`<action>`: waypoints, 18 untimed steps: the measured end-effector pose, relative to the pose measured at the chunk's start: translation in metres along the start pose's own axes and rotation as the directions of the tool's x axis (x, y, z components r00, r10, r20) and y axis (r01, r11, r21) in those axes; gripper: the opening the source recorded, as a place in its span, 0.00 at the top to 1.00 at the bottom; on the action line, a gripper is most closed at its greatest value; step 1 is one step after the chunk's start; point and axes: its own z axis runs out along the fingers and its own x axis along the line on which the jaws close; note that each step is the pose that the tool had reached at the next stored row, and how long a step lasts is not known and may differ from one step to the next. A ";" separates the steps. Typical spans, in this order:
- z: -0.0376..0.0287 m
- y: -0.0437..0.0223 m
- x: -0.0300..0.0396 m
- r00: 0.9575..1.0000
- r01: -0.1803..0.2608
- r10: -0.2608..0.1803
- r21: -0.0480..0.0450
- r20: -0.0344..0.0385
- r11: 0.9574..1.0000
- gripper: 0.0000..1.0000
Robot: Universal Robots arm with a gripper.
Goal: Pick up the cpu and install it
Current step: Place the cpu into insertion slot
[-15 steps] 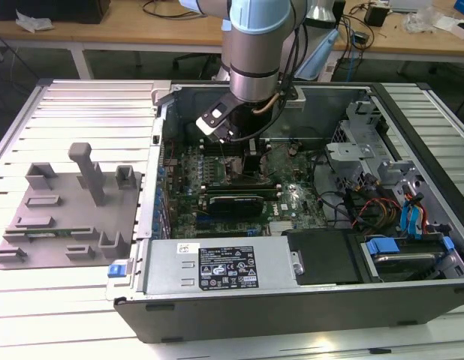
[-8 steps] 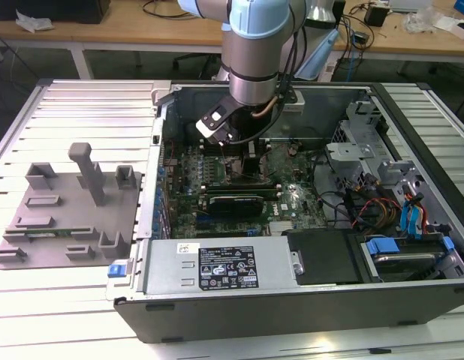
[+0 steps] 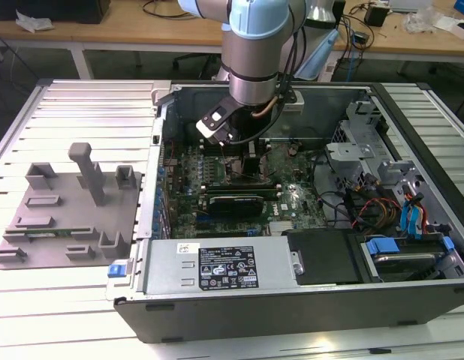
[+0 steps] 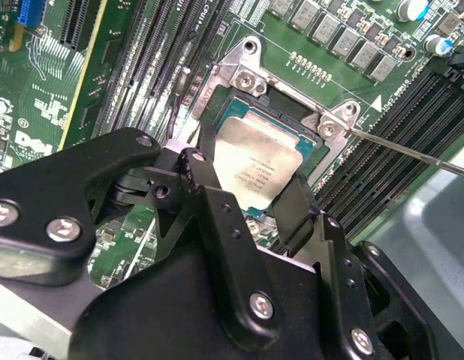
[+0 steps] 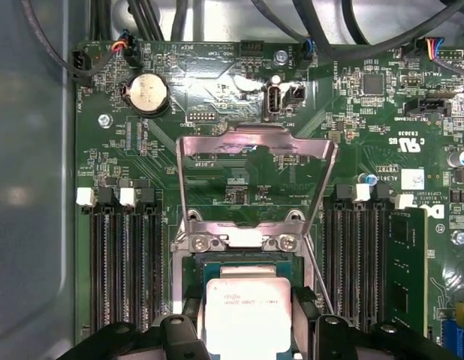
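The cpu (image 4: 254, 169), a pale silver square chip, sits between my two black fingers in both wrist views, low over the dark motherboard socket (image 4: 284, 101) with its metal frame. My gripper (image 4: 251, 187) is shut on the cpu's two opposite edges, one finger (image 4: 202, 169) on each side. In the first wrist view the cpu (image 5: 247, 315) hangs over the socket opening (image 5: 243, 262), and the hinged load plate (image 5: 254, 180) stands open behind it. In the exterior view my gripper (image 3: 251, 161) reaches down into the open computer case (image 3: 217, 300) over the motherboard.
Black memory slots (image 5: 127, 262) flank the socket on both sides. A thin metal lever (image 4: 412, 154) runs beside the socket. A grey fixture plate (image 3: 67, 217) lies at the exterior view's left. Drive cages and cables (image 3: 382, 195) fill the case at the right.
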 end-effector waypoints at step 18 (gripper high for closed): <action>0.0015 0.0008 0.0022 1.000 0.000 0.000 0.000 0.000 1.000 0.45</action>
